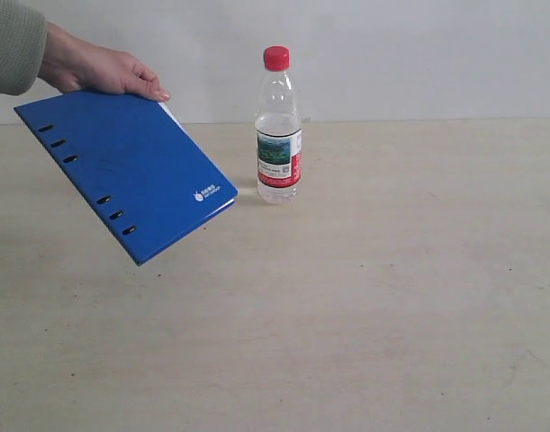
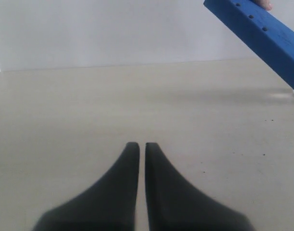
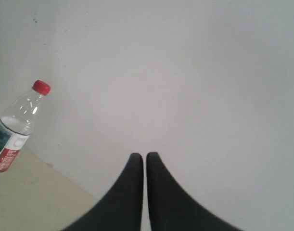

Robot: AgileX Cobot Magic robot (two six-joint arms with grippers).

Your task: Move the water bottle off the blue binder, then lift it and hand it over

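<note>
Pale bench [image 1: 392, 315], white wall [image 1: 419, 54] behind. Bottle [image 1: 278, 135] upright on bench, far centre. Binder [image 1: 121, 171] just left of it, held tilted by a person's hand [image 1: 103, 70]. Left end effector [image 2: 142, 144] together, empty. Right end effector [image 3: 145, 155] together, empty.

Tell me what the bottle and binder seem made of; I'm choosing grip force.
Bottle: thin clear plastic, glossy; it is see-through, with glinting highlights. Its red cap looks like duller moulded plastic. Binder: smooth blue cover with a slight sheen, probably plastic or coated board; it looks rigid, lying flat though held tilted.
</note>
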